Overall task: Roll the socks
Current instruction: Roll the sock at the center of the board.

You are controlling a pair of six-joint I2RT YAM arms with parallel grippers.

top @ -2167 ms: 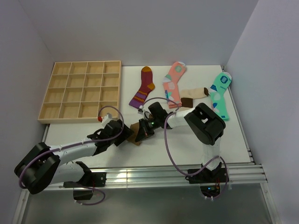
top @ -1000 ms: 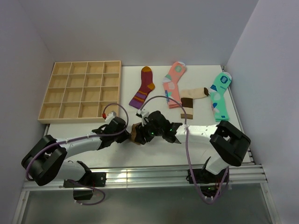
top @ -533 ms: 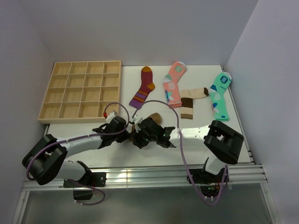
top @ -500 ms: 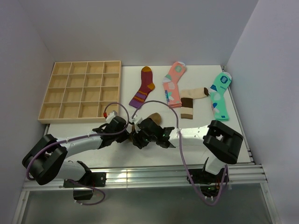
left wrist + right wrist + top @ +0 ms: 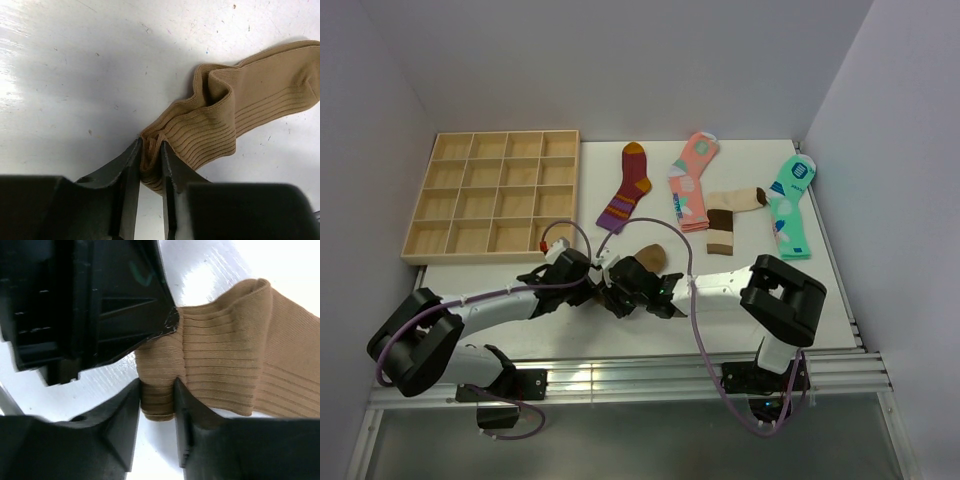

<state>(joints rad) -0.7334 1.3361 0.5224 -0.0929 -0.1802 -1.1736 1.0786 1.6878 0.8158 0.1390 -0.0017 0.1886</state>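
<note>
Nearest to me, in the lower middle of the top view, the two arms are reaching in over the table and their tips are meeting almost nose to nose. The left gripper is nipping a bunched fold of the plain brown sock, its fingers standing only a narrow slit apart with ribbed cloth squeezed between them. The right gripper is doing the same just beside it, its fingers clamping the thick crumpled end of that sock. I am judging that both are holding the same end because a roll needs a firm core: one side is pinning the fold so that the other can turn it over. From this pinched end the sock is lying flat on the table, its long axis going diagonally toward the upper right, and the free rounded end is pointing away from the arms; whether that end is toe or cuff I cannot tell. Further back, in the upper right, the beige sock is lying bent like an L, well apart from the grippers, between the pink sock and the mint-green sock. The maroon striped sock is lying to their left, and the wooden tray is sitting in the far upper left.
</note>
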